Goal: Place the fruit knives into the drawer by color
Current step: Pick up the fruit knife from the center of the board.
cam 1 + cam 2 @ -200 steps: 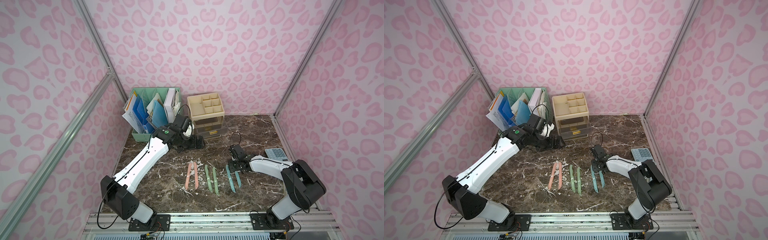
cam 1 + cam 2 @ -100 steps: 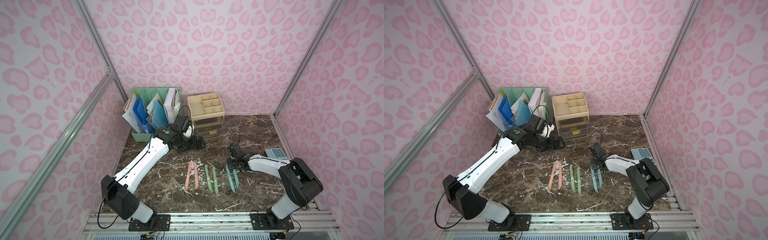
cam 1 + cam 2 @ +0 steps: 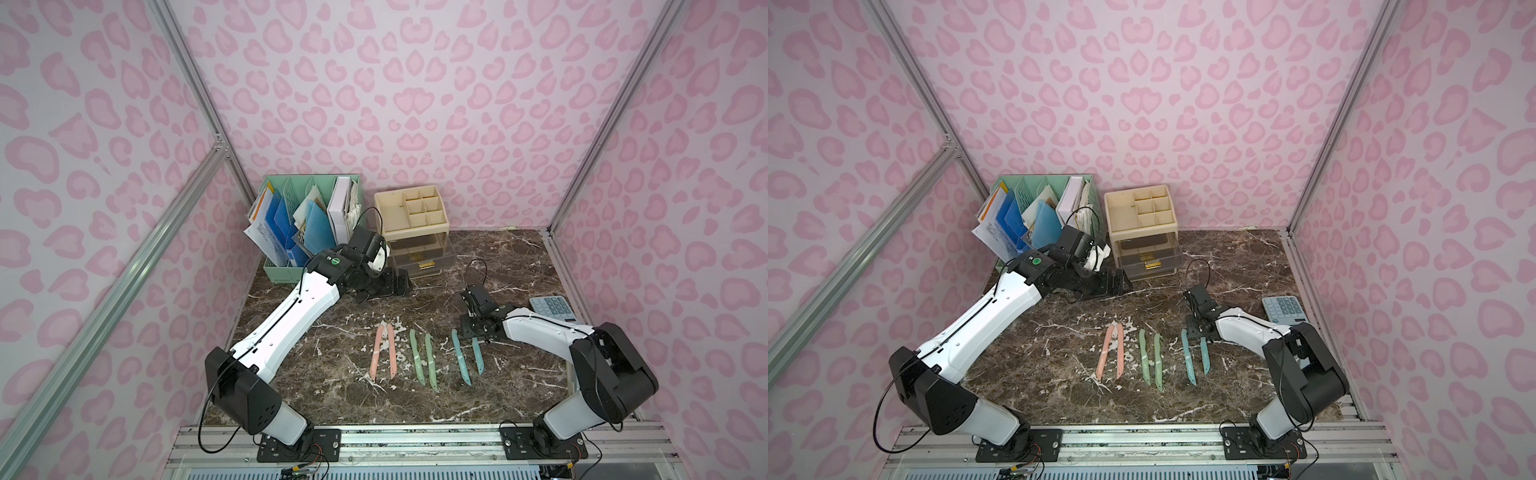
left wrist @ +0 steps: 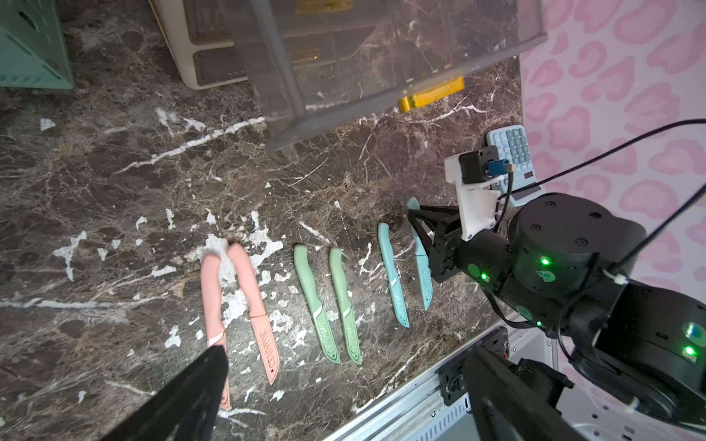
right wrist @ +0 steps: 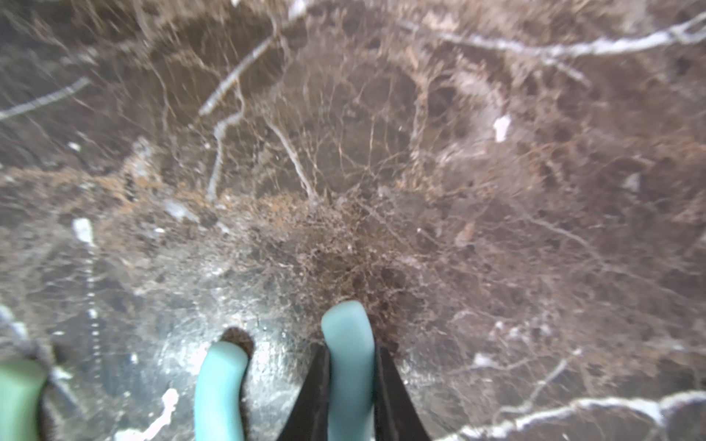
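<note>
Dark brown marble tabletop (image 3: 498,257), white veins. Mint-green file rack (image 3: 286,275) in back left corner, stuffed with blue folders (image 3: 277,216) and white papers (image 3: 262,235), some leaning out. Pale blue calculator (image 3: 552,308) at right edge, near wall. Pink spotted walls (image 3: 415,83) all round. Aluminium rail (image 3: 415,440) along front.

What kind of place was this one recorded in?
Probably a staged robot test booth, not a real home: pink patterned walls on metal posts enclose a marble-look table, dressed like a desk with a file rack, drawer box and calculator.
</note>
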